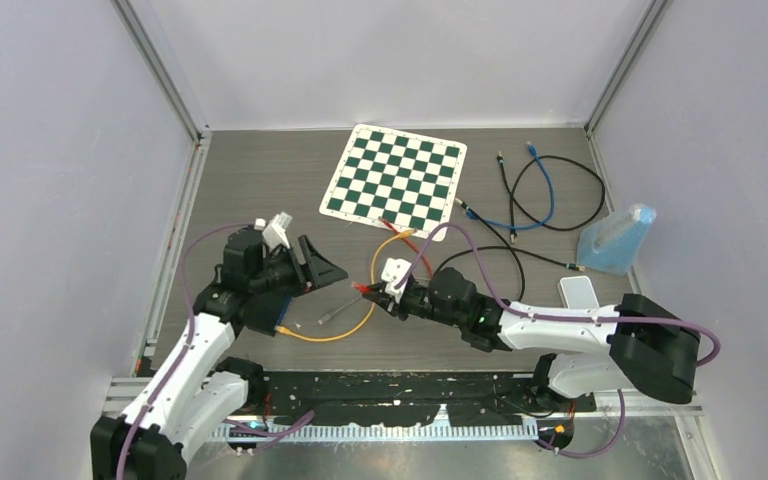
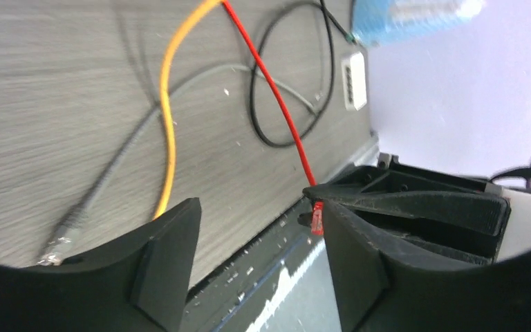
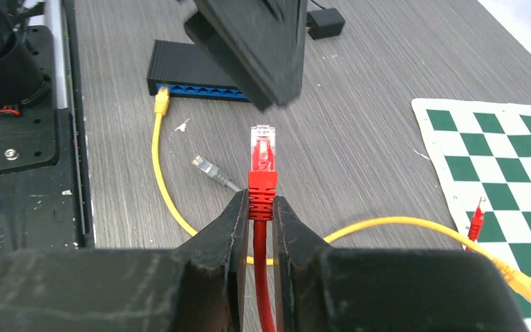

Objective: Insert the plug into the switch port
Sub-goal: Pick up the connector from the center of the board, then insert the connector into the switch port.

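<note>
Plug [image 1: 363, 289], red, sits clamped in your right gripper [image 1: 378, 293] over the table. From the left wrist, your left gripper [image 2: 256, 218] stands apart, empty. From the right wrist, you grip the plug's boot, with the switch [image 3: 200, 76] ahead; insertion is not yet done.

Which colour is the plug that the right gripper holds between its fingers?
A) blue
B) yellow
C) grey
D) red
D: the right wrist view shows the right gripper closed on the boot of the red plug, which points toward the switch.
</note>
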Available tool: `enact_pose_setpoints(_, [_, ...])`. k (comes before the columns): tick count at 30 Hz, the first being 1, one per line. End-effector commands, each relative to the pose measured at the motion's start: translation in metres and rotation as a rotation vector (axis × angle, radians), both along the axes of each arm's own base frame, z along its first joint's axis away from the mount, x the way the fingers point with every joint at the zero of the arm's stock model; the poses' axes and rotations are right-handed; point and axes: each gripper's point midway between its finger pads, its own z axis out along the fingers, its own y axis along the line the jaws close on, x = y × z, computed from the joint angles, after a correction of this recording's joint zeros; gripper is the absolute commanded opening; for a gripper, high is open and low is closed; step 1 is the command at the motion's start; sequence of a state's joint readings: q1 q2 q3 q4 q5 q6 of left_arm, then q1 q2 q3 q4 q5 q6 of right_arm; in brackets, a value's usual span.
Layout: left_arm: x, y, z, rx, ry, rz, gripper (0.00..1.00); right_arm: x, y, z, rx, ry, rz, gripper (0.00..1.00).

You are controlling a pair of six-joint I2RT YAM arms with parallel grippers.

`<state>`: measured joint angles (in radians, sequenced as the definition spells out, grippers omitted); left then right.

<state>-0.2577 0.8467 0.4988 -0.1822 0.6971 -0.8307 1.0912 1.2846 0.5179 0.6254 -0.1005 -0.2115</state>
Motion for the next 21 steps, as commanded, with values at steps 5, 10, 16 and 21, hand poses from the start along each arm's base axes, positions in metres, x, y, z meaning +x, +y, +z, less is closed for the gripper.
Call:
enact_pose_setpoints(5, [0.022,0.127,-0.02,0.478,0.053,0.63,0.81,0.015,0.014,-0.002,-0.046,0.102,-0.14,0.05])
enact_pose_setpoints(10, [0.005,0.205,-0.032,0.62,0.147,1.052,0.71,0.004,0.051,-0.04,-0.18,0.156,-0.128,0.05])
enact_pose_setpoints(16, [-0.008,0.236,-0.047,0.595,0.288,1.225,0.71,0.006,0.098,-0.051,-0.245,0.165,-0.146,0.05])
enact_pose_setpoints(21, [-0.014,0.247,-0.076,0.547,0.445,1.281,0.68,0.004,0.118,-0.067,-0.296,0.16,-0.149,0.05])
